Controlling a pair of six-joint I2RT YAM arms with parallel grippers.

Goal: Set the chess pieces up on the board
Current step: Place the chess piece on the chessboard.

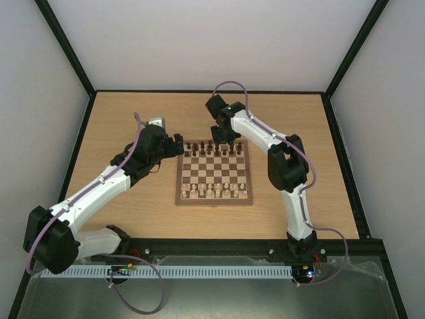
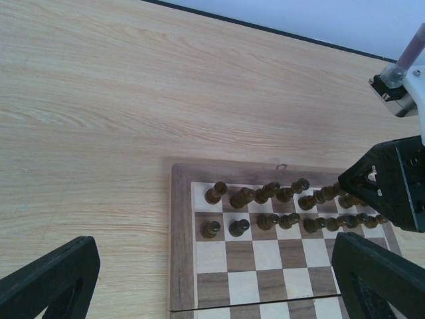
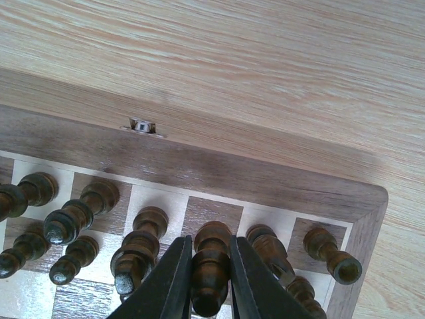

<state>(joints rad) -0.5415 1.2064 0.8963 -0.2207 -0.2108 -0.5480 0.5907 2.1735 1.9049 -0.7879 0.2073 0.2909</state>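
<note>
Gripping: the right gripper [image 3: 210, 272] has its two black fingers [image 3: 174, 279] drawn narrow on one dark brown chess piece [image 3: 212, 239], pinched at the stem. The piece's base is in view, at its upper end in the picture.
Held piece: turned wood with a rounded head over a collar and a slight gloss. It stands in the back row, lower centre of the right wrist view, a few squares in from the board's right corner.
Neighbours: other dark pieces [image 3: 143, 246] crowd close on both sides of the fingers.
Left gripper: the left gripper [image 2: 212, 286] has its fingers spread wide with nothing between them. In the top view it sits just beside the board's upper left corner [image 1: 178, 144].
Dark pieces, overall: two rows along the board's far edge [image 1: 212, 147], small and knobbed.
Board: the board [image 3: 265, 173] is square, with checkered light and dark brown squares and a smooth wooden frame with rounded corners. It sits at the centre of the top view [image 1: 214, 201].
Clasp: a small metal clasp [image 3: 141, 125] is on the far frame.
Pale pieces: cream pieces [image 1: 214, 193] fill the near rows.
Table: the tabletop [image 1: 133, 119] is light wood with a streaked grain.
Obstruction: in the left wrist view, the right gripper's black body [image 2: 398, 193] covers the right end of the dark rows.
</note>
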